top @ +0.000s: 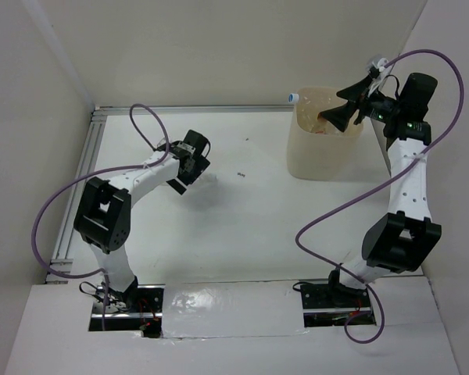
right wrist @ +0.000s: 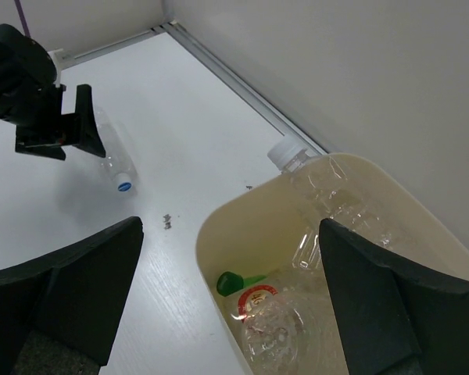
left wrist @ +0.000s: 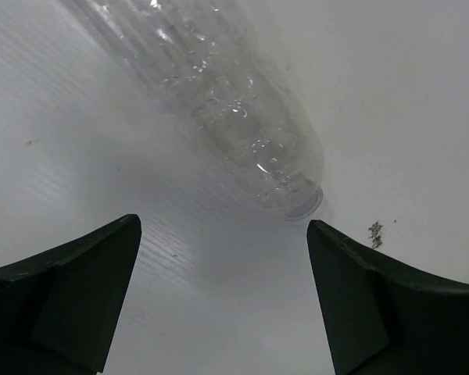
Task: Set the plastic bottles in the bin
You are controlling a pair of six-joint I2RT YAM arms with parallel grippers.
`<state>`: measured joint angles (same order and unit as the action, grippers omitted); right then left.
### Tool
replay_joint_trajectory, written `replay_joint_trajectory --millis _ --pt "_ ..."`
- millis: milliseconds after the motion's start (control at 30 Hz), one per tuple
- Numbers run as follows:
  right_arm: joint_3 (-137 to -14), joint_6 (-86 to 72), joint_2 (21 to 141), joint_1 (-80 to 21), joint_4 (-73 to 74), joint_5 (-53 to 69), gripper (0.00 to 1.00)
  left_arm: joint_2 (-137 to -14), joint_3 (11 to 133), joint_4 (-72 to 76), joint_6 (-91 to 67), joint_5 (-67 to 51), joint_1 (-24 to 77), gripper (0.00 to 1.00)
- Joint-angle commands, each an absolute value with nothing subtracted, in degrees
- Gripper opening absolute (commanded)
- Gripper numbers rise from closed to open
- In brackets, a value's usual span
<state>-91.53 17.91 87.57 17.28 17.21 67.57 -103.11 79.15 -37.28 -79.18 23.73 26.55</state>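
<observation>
Toward the top of the left wrist view, a clear crinkled plastic bottle (left wrist: 219, 109) is seen on the tabletop (left wrist: 391, 94) beyond the wide-open left tool (left wrist: 223, 228); the open right tool (right wrist: 230, 226) is held above the cream-beige plastic bin (top: 313, 160). Touched off-centre, the bottle could be rolled away.

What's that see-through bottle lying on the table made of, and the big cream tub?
The bottle looks like thin clear plastic, glossy: the table shows through it and its crinkled wall throws bright glints. The tub seems thicker cream plastic with a smooth, dull sheen and a rounded moulded rim; whether light passes through its wall is hard to tell.
</observation>
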Motion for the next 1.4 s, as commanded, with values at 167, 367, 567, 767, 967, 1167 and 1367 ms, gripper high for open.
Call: replay_joint_trajectory --millis 167,367,567,767,967,1167,1367 --pt "-91.9 19.7 84.2 17.6 20.2 71.8 1.0 -105.9 80.1 -40.3 -89.3 23.8 22.8 1.0" --pt "-91.3 20.2 82.4 18.6 21.4 73.5 1.0 -109.4 81.4 -39.7 -91.1 24.4 21.2 1.0" --pt "-90.2 20.2 80.7 19.2 22.6 74.6 1.0 -113.5 82.8 -37.4 -92.4 22.1 18.9 1.0" --pt "-88.9 20.2 80.2 19.2 23.7 75.1 1.0 -114.9 83.0 -37.4 -89.7 21.4 17.7 0.81" --pt "-84.6 20.2 76.9 19.2 22.1 71.7 0.8 -105.8 75.5 -24.9 -73.7 22.8 21.1 0.29" --pt "-80.0 16.6 74.3 19.7 14.9 58.0 0.09 -92.9 75.1 -5.2 -49.8 18.4 28.4 0.05" --pt "-81.2 19.0 73.7 19.7 21.1 51.6 0.22 -91.7 83.0 7.8 -33.3 9.5 34.4 0.05"
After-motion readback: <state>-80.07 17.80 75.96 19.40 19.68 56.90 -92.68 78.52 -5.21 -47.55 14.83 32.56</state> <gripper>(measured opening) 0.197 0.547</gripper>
